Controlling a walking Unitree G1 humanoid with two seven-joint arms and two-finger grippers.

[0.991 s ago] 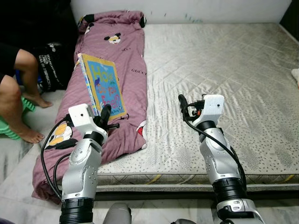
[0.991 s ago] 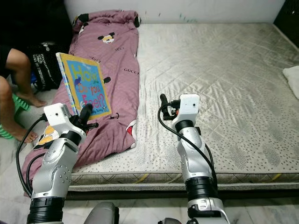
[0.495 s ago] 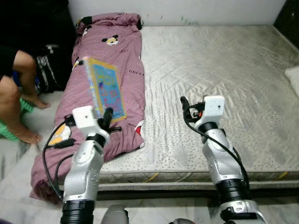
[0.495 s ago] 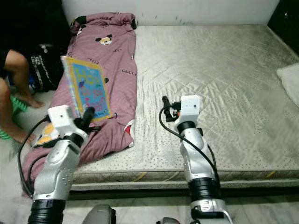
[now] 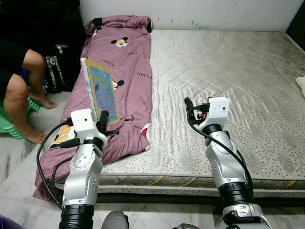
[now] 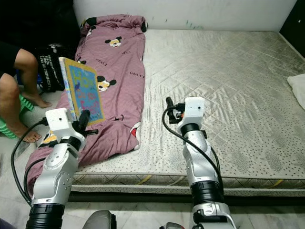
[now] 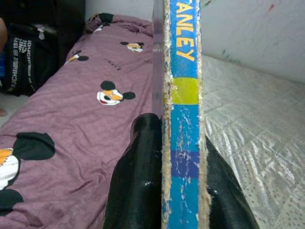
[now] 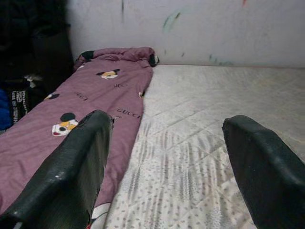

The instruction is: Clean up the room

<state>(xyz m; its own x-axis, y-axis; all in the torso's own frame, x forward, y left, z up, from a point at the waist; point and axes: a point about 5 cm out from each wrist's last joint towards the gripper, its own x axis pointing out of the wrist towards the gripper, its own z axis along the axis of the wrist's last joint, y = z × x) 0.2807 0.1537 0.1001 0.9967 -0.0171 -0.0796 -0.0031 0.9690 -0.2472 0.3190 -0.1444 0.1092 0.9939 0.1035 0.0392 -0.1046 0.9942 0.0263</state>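
The book [image 5: 101, 90], a worn children's picture book with a blue and yellow cover, stands upright on its edge above the purple blanket [image 5: 125, 76], pinched at its lower corner by the left tool [image 7: 181, 191]. In the left wrist view its frayed blue spine, lettered in yellow, runs straight up between the two black fingers [image 7: 138, 181], which press on it from either side. The purple blanket, printed with cartoon mouse heads, lies along the left side of the mattress [image 5: 228, 76] and hangs over its near edge toward the floor. Right of the blanket, the right tool [image 8: 167, 162] hovers over the bare quilted mattress with its fingers spread wide apart and holding nothing. Left of the blanket, off the mattress, a person's bare legs [image 5: 19, 95] show beside a black bag [image 5: 56, 67] with white lettering and a green stool [image 5: 10, 125]. A white pillow [image 6: 298, 88] lies at the mattress's far right edge.
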